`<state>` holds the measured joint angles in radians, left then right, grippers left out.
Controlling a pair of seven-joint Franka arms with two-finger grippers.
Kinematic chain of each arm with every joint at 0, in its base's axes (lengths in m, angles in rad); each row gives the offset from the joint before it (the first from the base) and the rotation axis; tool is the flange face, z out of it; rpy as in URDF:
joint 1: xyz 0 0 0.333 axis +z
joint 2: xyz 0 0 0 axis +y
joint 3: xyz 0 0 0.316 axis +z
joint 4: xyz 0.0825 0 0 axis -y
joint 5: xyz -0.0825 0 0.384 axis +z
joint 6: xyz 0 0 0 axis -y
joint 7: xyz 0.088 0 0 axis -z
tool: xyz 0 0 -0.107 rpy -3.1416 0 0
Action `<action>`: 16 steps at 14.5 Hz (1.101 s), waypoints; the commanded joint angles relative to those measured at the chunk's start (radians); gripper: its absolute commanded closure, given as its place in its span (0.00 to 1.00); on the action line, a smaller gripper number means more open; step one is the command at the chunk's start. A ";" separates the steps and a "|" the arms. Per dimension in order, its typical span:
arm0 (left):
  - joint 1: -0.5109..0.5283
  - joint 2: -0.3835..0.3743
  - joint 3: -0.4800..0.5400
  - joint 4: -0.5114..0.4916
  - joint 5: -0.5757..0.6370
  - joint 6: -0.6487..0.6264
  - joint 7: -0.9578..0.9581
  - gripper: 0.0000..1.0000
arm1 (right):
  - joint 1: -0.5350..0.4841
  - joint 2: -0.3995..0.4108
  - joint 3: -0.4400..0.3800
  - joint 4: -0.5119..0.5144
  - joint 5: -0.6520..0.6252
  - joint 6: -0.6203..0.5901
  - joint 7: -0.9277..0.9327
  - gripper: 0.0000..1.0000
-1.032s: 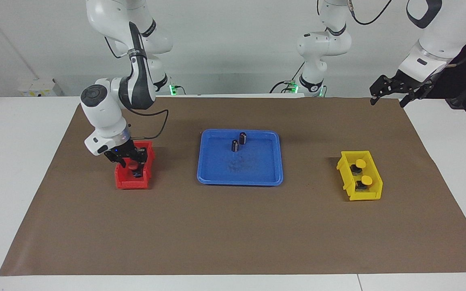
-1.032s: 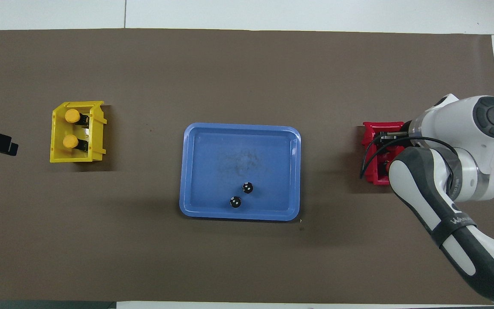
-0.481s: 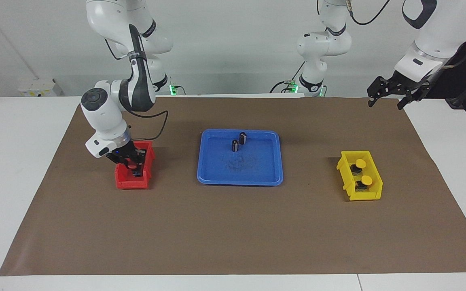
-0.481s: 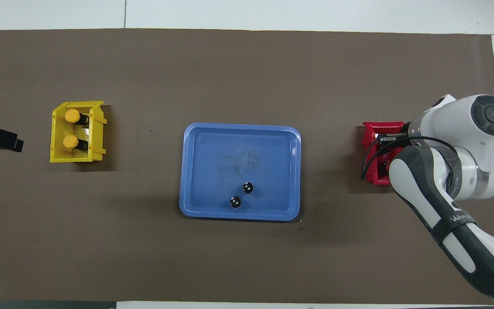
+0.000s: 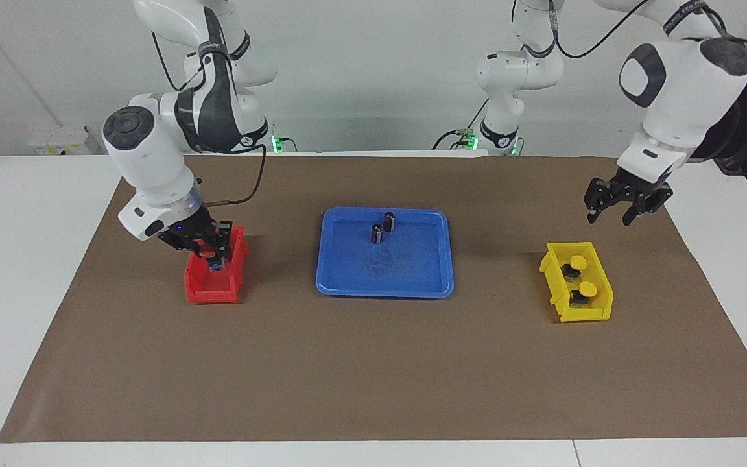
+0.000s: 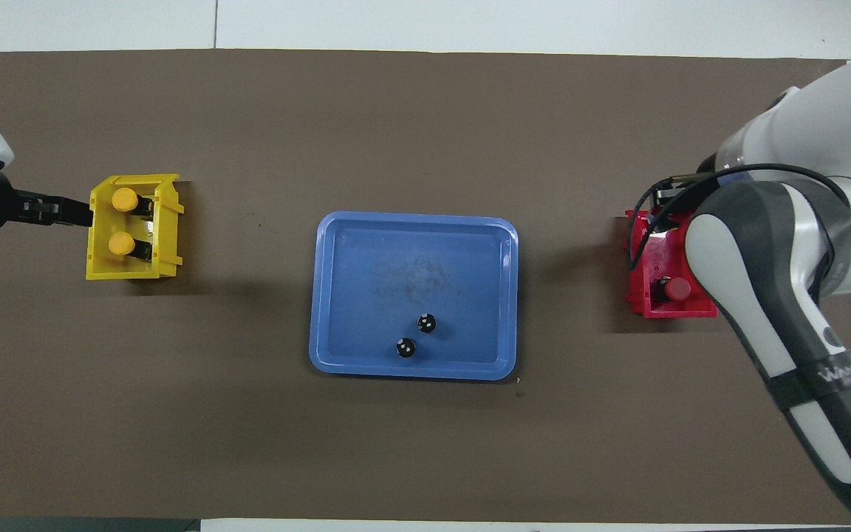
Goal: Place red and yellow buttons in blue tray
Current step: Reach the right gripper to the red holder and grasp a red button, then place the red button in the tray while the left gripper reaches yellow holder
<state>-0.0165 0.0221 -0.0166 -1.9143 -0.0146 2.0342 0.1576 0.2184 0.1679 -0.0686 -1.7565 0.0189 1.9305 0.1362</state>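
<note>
Two arms show in the facing view: right tool (image 5: 213,254) clenched on a red button (image 5: 208,255) over the red bin (image 5: 211,285); left tool (image 5: 609,209) hangs spread over the brown mat near the yellow bin (image 5: 597,301). Overhead view: two yellow buttons (image 6: 124,199) sit in their bin, another red button (image 6: 677,289) in the red one; the blue tray (image 6: 337,295) holds two dark cylinders (image 6: 426,323).

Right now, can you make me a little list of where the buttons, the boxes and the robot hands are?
blue tray: mid-table, holds two dark cylinders, no buttons
yellow buttons: both in yellow bin
right gripper: over red bin, shut on held red button
other red button: in red bin
left gripper: in the air by yellow bin
</note>
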 commanded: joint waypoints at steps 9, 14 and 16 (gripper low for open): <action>0.009 0.220 0.007 0.008 -0.015 0.274 0.007 0.34 | 0.427 0.222 0.003 0.069 -0.005 0.229 0.601 0.75; 0.023 0.231 0.006 -0.022 -0.015 0.310 0.007 0.35 | 0.455 0.236 0.003 0.028 -0.007 0.272 0.632 0.71; 0.021 0.251 0.006 -0.023 -0.015 0.328 0.005 0.35 | 0.467 0.242 0.003 0.019 -0.007 0.277 0.631 0.60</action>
<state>-0.0004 0.2566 -0.0092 -1.9221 -0.0146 2.3155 0.1569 0.6780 0.4149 -0.0636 -1.7161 0.0168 2.1836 0.7584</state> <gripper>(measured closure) 0.344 0.590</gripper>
